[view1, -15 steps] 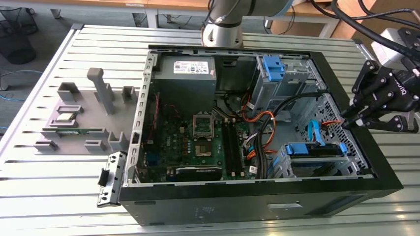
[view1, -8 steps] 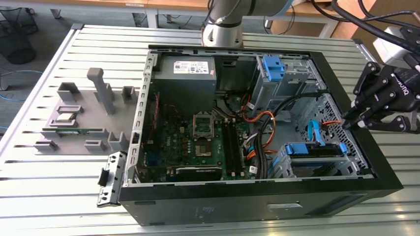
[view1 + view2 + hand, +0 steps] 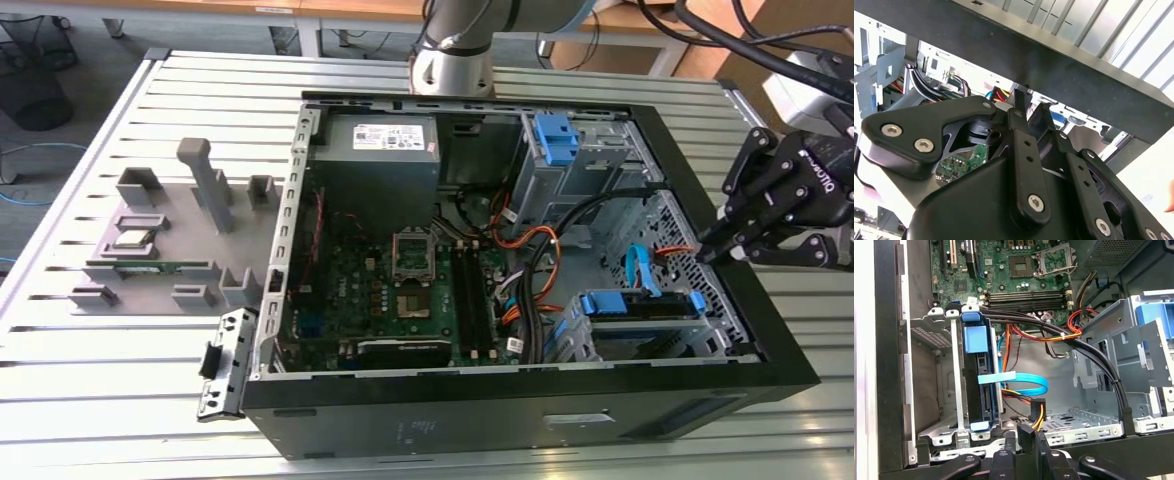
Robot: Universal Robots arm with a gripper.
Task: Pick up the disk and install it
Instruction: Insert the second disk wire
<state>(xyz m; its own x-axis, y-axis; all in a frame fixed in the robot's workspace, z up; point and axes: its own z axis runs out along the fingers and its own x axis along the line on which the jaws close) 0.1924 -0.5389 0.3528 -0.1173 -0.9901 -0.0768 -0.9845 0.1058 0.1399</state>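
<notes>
The disk [image 3: 638, 306], clipped in its blue bracket, sits in the lower drive cage of the open computer case [image 3: 534, 400], toward the exterior view's right. In the first wrist view the disk [image 3: 980, 385] shows edge-on between the cage's metal rails, blue tab at its end. My gripper [image 3: 710, 252] hangs over the case's right wall, just beside that cage, fingers drawn together and holding a black cable plug. Its fingertips [image 3: 1024, 432] point at the cage floor next to another black cable plug [image 3: 1037, 407]. In the second wrist view the gripper [image 3: 1029, 102] is seen from behind against the case rim.
A light-blue flat cable [image 3: 1019, 382] and red, orange and black wire bundles [image 3: 1054, 335] cross the space beside the cage. A lone blue bracket [image 3: 554, 135] sits in the upper bay, the grey power supply [image 3: 380, 140] at the back. Grey fixtures [image 3: 174, 240] stand on the slatted table.
</notes>
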